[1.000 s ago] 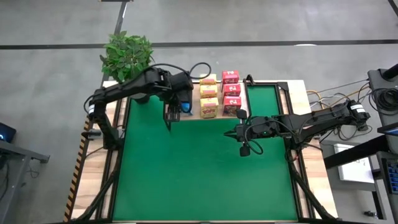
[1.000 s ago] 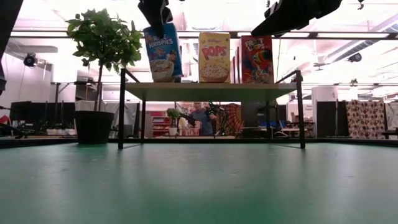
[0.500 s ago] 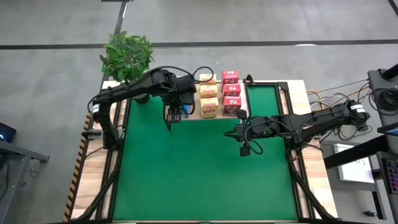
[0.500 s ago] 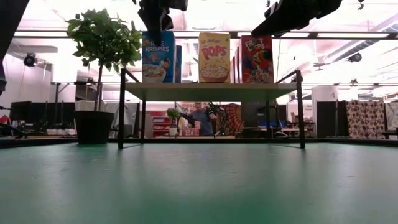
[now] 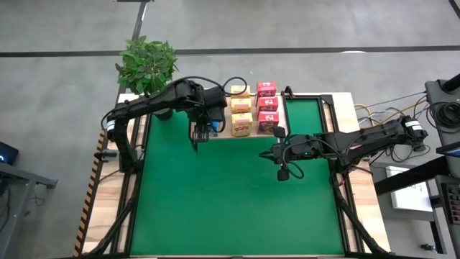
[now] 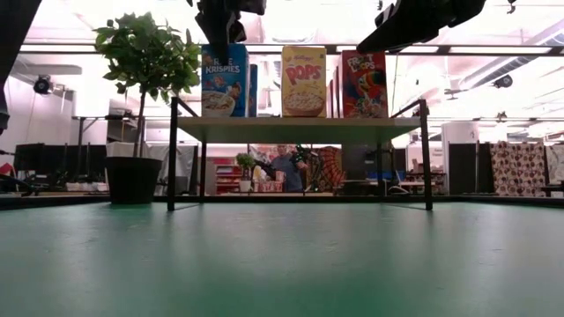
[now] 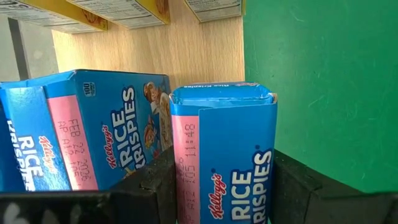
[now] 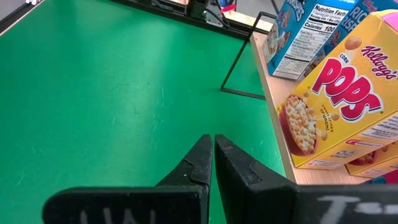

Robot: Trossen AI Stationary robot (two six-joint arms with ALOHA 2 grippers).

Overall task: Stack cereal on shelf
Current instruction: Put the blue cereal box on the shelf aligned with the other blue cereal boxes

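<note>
Left gripper [image 7: 225, 199] pinched blue cardboard Rice Krispies box [image 7: 222, 155], upright at front edge of light-wood shelf [image 6: 300, 129], beside second blue box [image 7: 93, 130]. Right gripper [image 8: 213, 158] pressed shut above open green mat [image 5: 237, 194], near yellow Corn Pops box [image 8: 329, 112].

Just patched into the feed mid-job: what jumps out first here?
The left end effector grips a blue Rice Krispies box standing at the shelf's left front, beside the yellow Pops boxes and red boxes. The right end effector hovers shut over the green mat.
</note>
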